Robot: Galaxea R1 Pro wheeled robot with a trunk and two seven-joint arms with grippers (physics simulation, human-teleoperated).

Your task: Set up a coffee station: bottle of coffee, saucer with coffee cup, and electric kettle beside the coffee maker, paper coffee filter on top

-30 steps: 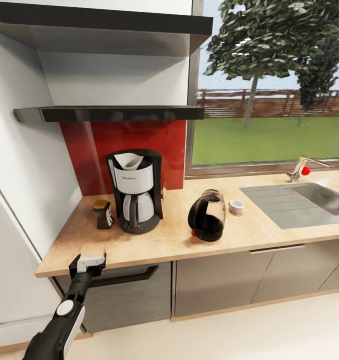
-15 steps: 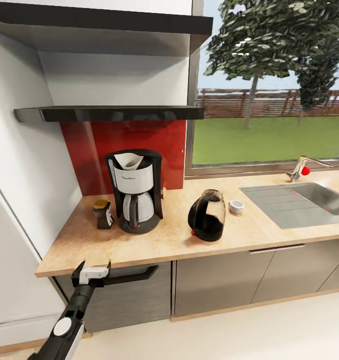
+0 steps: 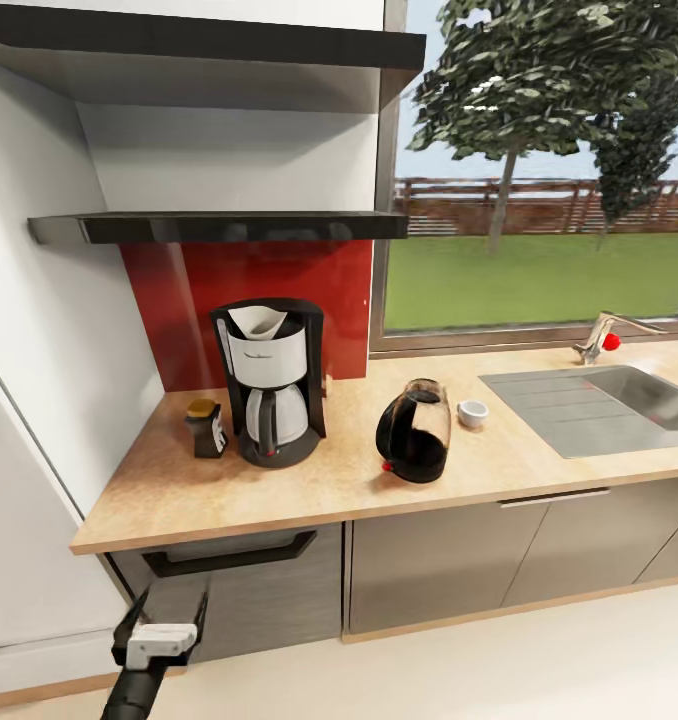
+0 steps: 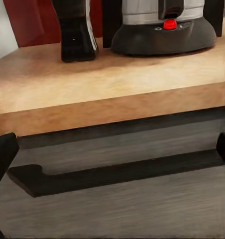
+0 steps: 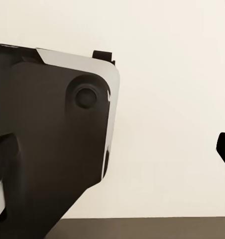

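Left gripper [image 3: 166,612] hangs empty, fingers spread, below the countertop [image 3: 319,490] edge by the drawer handle [image 3: 229,553]. Filter [image 3: 257,320] sits atop the coffee maker [image 3: 270,380], bottle [image 3: 206,427] and kettle [image 3: 415,430] alongside.

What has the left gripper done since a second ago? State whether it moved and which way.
Yes. The left gripper has dropped from the countertop edge to below the black drawer handle, jaws open. The coffee maker stayed put.
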